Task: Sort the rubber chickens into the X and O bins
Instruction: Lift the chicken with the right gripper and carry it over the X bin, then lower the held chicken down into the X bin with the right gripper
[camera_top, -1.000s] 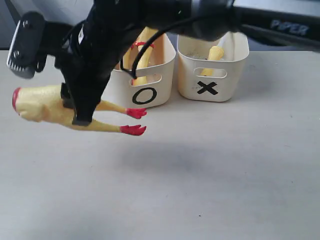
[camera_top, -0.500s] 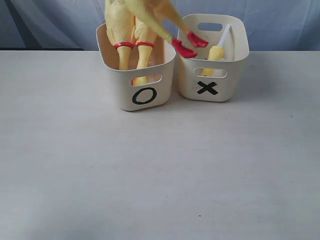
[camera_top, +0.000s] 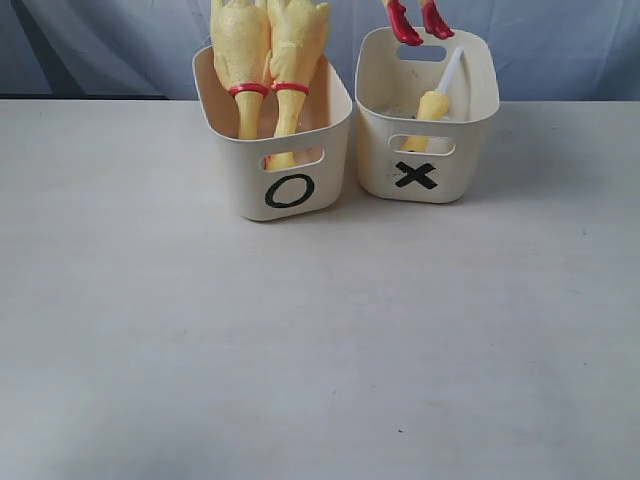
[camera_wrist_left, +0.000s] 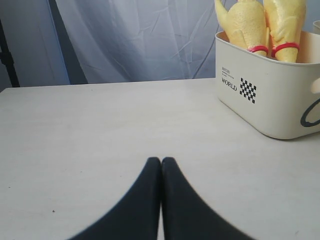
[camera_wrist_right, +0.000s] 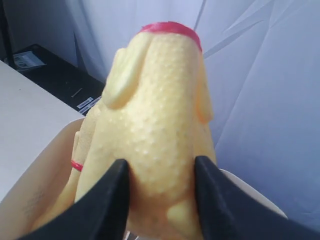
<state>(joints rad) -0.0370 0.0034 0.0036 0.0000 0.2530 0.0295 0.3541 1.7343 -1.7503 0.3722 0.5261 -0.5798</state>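
The O bin (camera_top: 240, 185) holds two rubber chickens (camera_top: 243, 50) standing side by side, each with a red band. To its right, the X bin (camera_top: 468, 160) holds a small yellow piece (camera_top: 430, 108). Above the X bin hang two red feet (camera_top: 405, 25) of another rubber chicken, the rest cut off at the frame's top. In the right wrist view my right gripper (camera_wrist_right: 161, 172) is shut on this bumpy yellow chicken (camera_wrist_right: 160, 95), one finger on each side of its body. My left gripper (camera_wrist_left: 161, 161) is shut and empty, low over the table, left of the O bin (camera_wrist_left: 265, 105).
A pale blue curtain (camera_top: 120, 45) hangs behind the table (camera_top: 320, 340). Both bins stand close together at the table's far edge. A cream bin wall (camera_wrist_right: 42, 175) lies below the held chicken in the right wrist view.
The right arm, which filled the exterior view a second ago, has lifted out of it. The held chicken moved up and right, from in front of the O bin to above the X bin.
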